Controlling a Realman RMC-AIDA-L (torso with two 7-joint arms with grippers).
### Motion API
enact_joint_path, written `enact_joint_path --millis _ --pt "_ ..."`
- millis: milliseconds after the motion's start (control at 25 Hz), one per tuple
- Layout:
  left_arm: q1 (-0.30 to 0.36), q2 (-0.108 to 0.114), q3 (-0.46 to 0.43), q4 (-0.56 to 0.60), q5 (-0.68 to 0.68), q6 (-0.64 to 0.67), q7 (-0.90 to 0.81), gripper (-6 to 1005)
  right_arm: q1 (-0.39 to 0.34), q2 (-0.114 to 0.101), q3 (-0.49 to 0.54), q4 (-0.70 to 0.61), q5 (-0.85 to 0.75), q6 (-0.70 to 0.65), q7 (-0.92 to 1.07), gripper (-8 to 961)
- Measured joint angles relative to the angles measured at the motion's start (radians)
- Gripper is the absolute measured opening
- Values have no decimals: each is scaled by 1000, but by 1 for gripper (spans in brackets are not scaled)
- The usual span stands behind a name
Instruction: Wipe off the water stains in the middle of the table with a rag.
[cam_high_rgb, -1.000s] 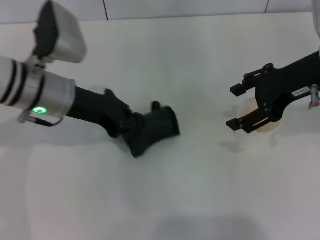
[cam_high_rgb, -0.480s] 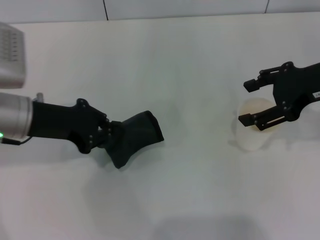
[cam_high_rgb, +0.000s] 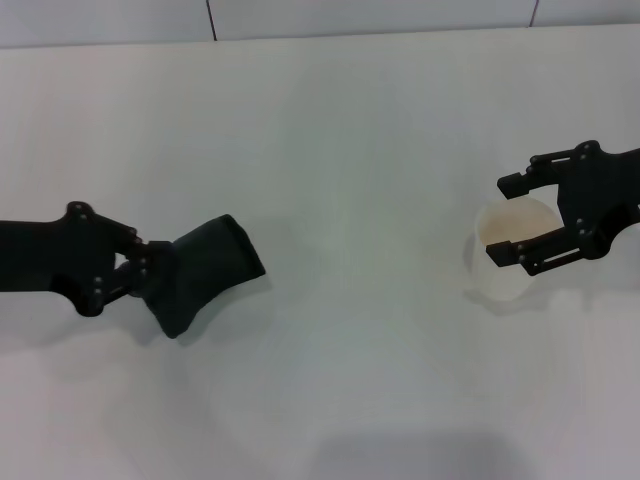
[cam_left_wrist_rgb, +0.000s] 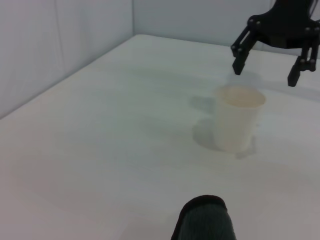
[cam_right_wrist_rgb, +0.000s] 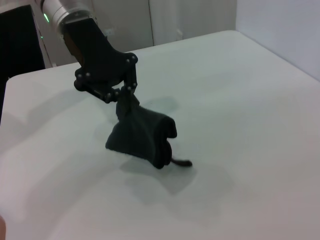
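While the rag moves off to the robot's left, these lines hold:

Left jaws (cam_high_rgb: 148, 272): pressed together on one end of the rag (cam_high_rgb: 200, 272), pinching it. Over the last second they have pulled back toward the robot's left, away from the middle of the tabletop (cam_high_rgb: 350, 150).

Rag: hangs from the left jaws as a dark bundle, its free end ahead of them, pointing toward the middle. The right wrist view shows its lower edge (cam_right_wrist_rgb: 145, 142) at or just above the surface, loop tab trailing; contact cannot be told for sure.

Right jaws (cam_high_rgb: 522, 218): spread wide, holding nothing, one on each side of the white paper cup (cam_high_rgb: 512, 250) and above its rim. They too have drawn back toward the robot's right.

Cup: upright, directly under the right jaws, well apart from the rag.

Water stains: no orange-brown blot shows anywhere; the patch ahead of the left jaws, between rag and cup, looks plain white.

Meaning: judged from both arms retreating and a clean-looking middle, the wipe appears done or nearly so.

Risk: faint residue could escape these views.
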Motion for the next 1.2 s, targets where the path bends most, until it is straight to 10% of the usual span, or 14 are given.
enact_joint_path --millis 400,720,800,1200 --pt "5 -35 -11 1 -19 -21 24 229 -1 -1 -2 50 18 -1 -27 838" --pt "42 -22 -12 22 -96 41 56 386 -16 -7 35 66 46 -36 -70 838" --pt "75 -21 -13 54 -127 66 73 629 -18 -6 50 66 46 -52 -74 837" --pt "153 2 -115 110 -194 190 96 881 -31 -5 68 62 64 -65 -103 837"
